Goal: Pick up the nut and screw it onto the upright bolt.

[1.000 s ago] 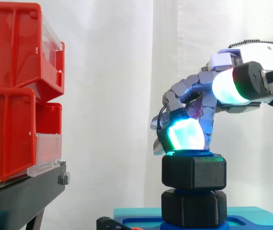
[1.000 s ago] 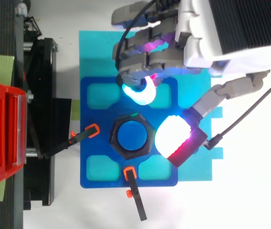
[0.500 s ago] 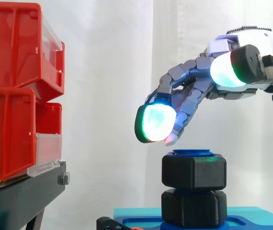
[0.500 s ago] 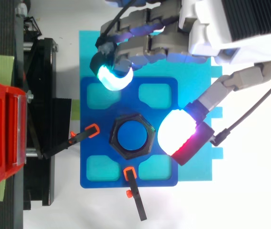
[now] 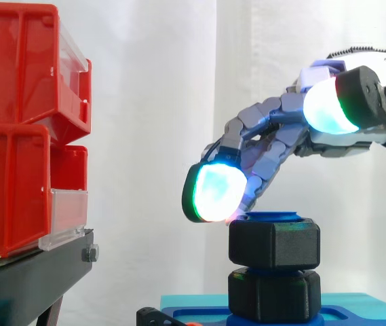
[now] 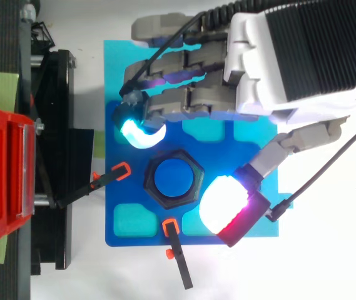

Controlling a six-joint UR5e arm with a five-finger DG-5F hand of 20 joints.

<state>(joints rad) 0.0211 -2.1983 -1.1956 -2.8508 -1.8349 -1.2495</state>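
The black hexagonal plastic nut [image 5: 274, 242] sits low and right of centre in the side view, already threaded over the upright blue bolt [image 6: 174, 177], whose blue top shows just above it. A second black hexagonal piece [image 5: 274, 293] lies directly beneath; whether the two touch I cannot tell. The hand [image 5: 267, 146] hovers above and holds nothing. Its fingers are extended and spread, with one glowing cyan-green fingertip pad [image 5: 213, 192] hanging off the nut's left shoulder. From above, that pad [image 6: 141, 132] lies at the nut's upper left and the white-and-red thumb pad [image 6: 224, 201] at its lower right, so the nut [image 6: 196, 167] sits between them untouched. The step in hand appears to be taking hold of the nut to turn it down the thread. To do that well, the hand should drop until the pads face opposite flats, close evenly so the nut is not pushed sideways, and twist about the bolt's own axis with light pressure. The thumb should stay clear of the orange-tipped black clamps [image 6: 120, 170] on the blue fixture plate [image 6: 118, 234].
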